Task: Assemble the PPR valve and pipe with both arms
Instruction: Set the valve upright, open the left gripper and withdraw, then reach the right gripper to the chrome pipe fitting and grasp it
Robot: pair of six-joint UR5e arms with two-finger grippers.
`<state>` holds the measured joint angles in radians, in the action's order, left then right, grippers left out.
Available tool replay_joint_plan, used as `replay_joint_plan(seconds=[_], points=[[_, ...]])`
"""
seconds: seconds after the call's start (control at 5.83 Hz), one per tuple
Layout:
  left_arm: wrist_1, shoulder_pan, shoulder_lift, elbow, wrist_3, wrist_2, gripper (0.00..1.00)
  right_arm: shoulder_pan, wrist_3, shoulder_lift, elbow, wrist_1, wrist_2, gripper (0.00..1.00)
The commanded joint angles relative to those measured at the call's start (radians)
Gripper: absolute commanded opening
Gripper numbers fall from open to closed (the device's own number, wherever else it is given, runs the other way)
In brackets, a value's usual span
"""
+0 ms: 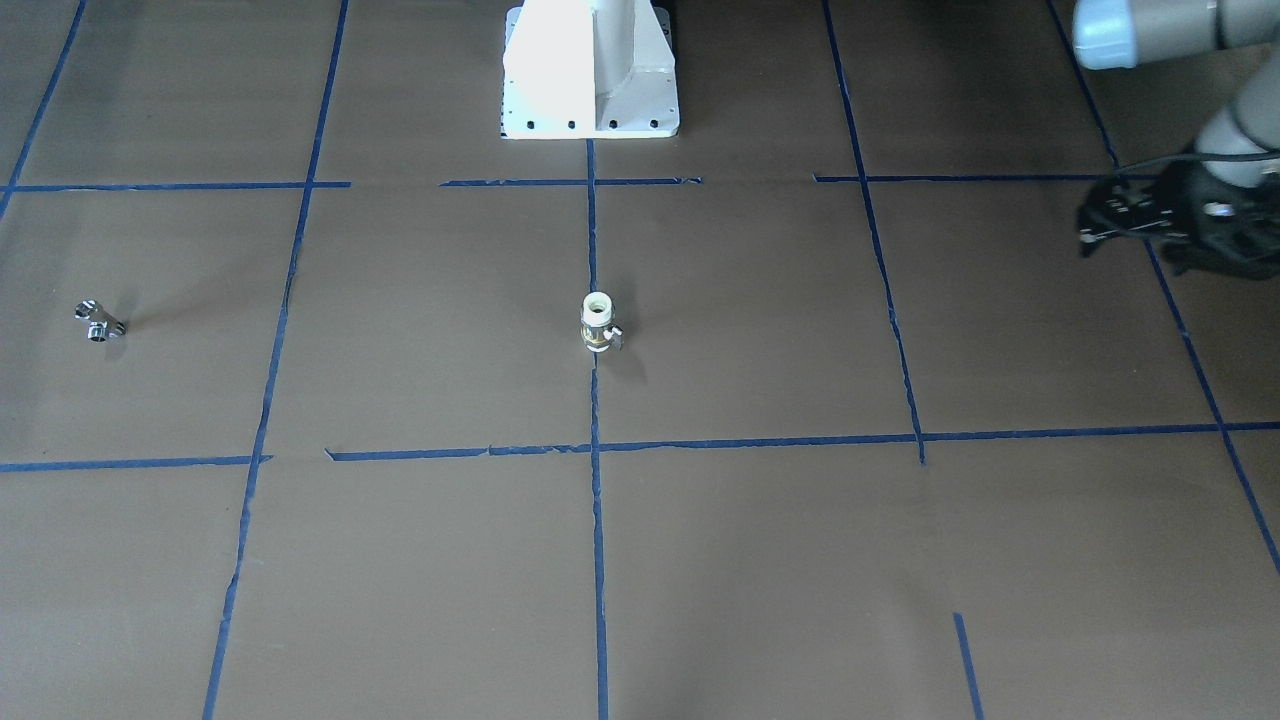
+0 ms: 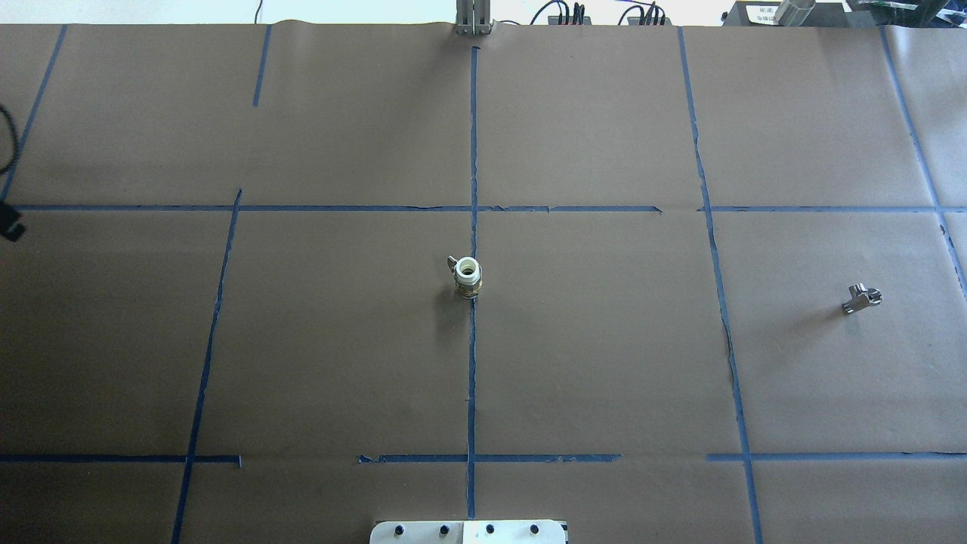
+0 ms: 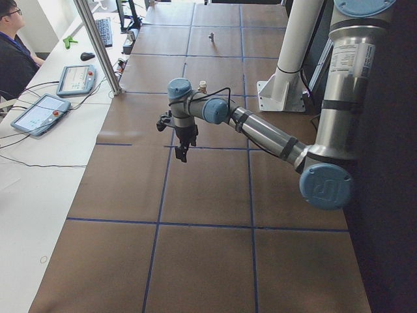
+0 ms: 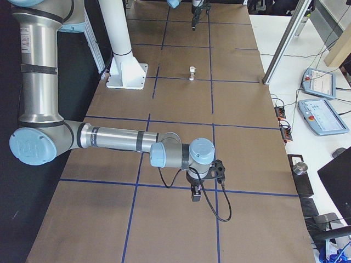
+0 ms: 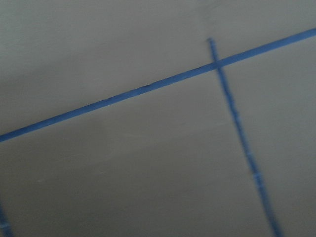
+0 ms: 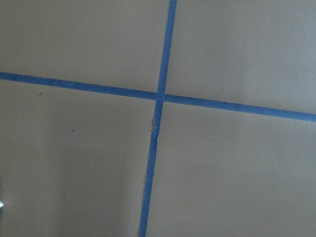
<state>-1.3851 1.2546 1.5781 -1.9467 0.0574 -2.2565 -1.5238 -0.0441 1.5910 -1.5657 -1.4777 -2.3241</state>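
Front-facing: finding the PPR valve (image 1: 598,322) standing upright at the centre of the counter (image 1: 760,560), white mouth up as if awaiting its mate, the pipe (image 1: 99,321) lying well apart near the robot's right edge, and the left tool (image 1: 1120,225) hovering by the left edge, grip impossible to tell. Overhead: seeing brown paper gridded with blue tape (image 2: 473,151). Sideways: spotting the right tool (image 4: 194,195) hanging above a tape crossing, grip equally unreadable, and an operator (image 3: 13,45) sitting beyond the far edge.
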Motion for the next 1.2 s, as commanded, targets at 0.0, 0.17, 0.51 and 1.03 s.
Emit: replay_joint_plan(seconds=[0.0, 0.17, 0.51, 1.03], points=[[-0.035, 0.240, -0.159, 0.090, -0.293, -0.084, 1.00, 0.049, 0.117, -0.041, -0.031, 0.004, -0.039, 1.00], [-0.110, 0.323, -0.196, 0.182, -0.345, -0.134, 1.00, 0.107, 0.229, -0.042, -0.115, 0.004, -0.040, 1.00], [-0.141, 0.324, -0.179, 0.229, -0.305, -0.221, 1.00, 0.259, 0.468, -0.001, -0.178, 0.125, -0.032, 1.00], [-0.143, 0.324, -0.179, 0.216, -0.304, -0.222, 1.00, 0.442, 0.780, 0.113, -0.166, 0.474, 0.095, 1.00]])
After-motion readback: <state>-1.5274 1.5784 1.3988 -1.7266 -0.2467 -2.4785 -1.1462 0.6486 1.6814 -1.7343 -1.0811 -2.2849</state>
